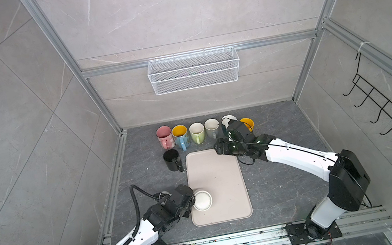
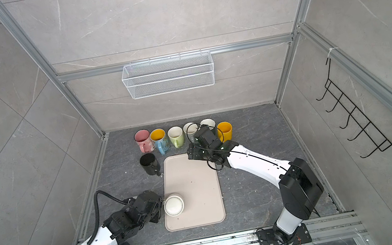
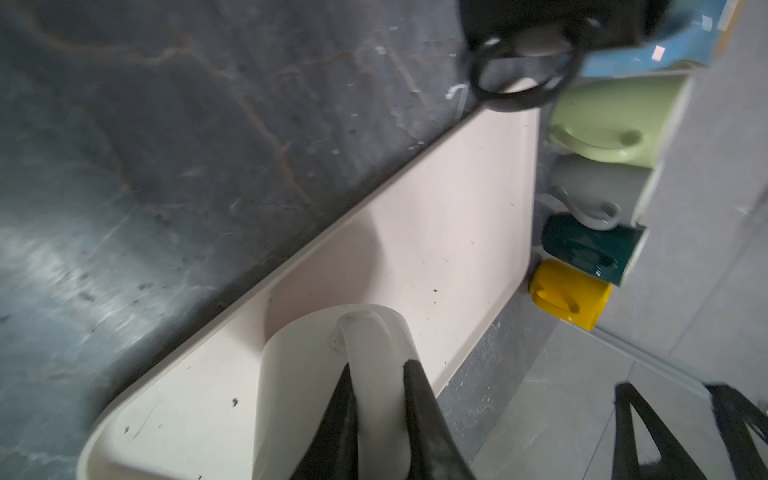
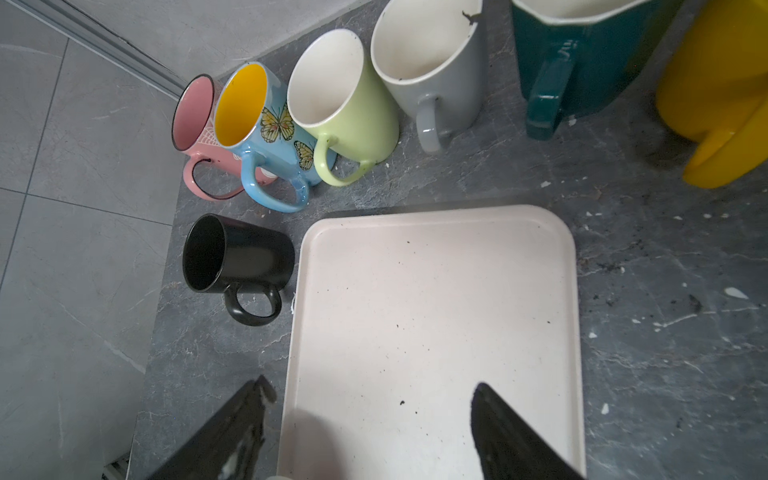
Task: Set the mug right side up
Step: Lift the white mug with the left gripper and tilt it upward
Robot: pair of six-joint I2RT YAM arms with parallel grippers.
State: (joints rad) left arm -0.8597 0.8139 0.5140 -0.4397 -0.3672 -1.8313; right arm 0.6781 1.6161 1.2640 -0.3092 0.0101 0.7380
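1. Grey tiled walls and an aluminium frame box in a dark stone bench [image 1: 283, 189], with a pale tray [image 1: 215, 174] lying in the middle of it.
2. A white mug [image 1: 202, 200] is held mouth-down above the tray, close to the tray's left edge at the near end. Its flat base faces up in both top views.
3. The left fingers [image 3: 419, 399] are clenched on the mug's handle [image 3: 361, 332], one on either side of the loop, as the left wrist view shows.
4. The right fingers [image 4: 511, 436] are spread wide with nothing between them. They hover over the tray's far end, near a row of coloured mugs [image 1: 197, 133] and a black mug [image 1: 172, 158], all mouth-up.
5. The step in hand looks like the lift. The handle is pinched, and the mug is off the tray, but the flip is not yet done.
6. The next move calls for rolling the wrist half a turn so the mouth comes up, then setting it down on its base. The body hangs off the handle, so the pinch must stay firm or the mug may swing.
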